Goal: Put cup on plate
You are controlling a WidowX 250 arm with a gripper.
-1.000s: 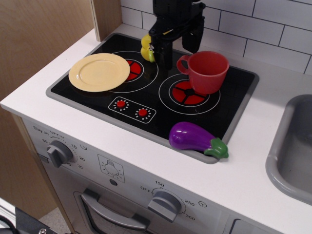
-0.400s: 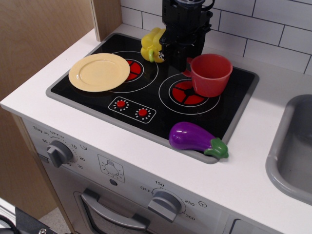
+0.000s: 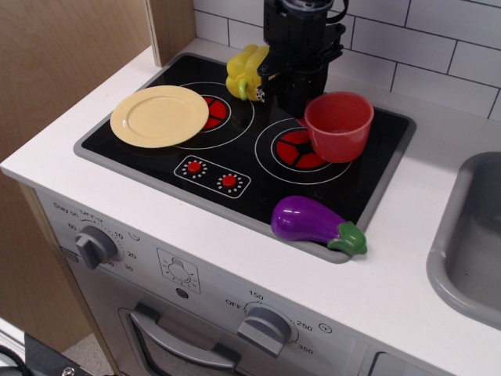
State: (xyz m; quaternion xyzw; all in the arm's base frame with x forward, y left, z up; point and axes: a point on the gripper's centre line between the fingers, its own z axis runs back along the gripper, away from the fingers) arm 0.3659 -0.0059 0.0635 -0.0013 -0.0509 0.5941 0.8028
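Observation:
The red cup stands on the right burner of the black toy stove. Its handle is hidden behind my gripper. My gripper is low against the cup's left rear side, and its dark fingers look closed on the handle there. The pale yellow plate lies flat on the left burner, well to the left of the cup and gripper, with nothing on it.
A yellow pepper sits at the stove's back, just left of my gripper. A purple eggplant lies at the stove's front right edge. A grey sink is at the right. A tiled wall runs behind.
My gripper moved slightly right and closed on the cup's handle side. The handle is now hidden and the cup has shifted slightly toward the front.

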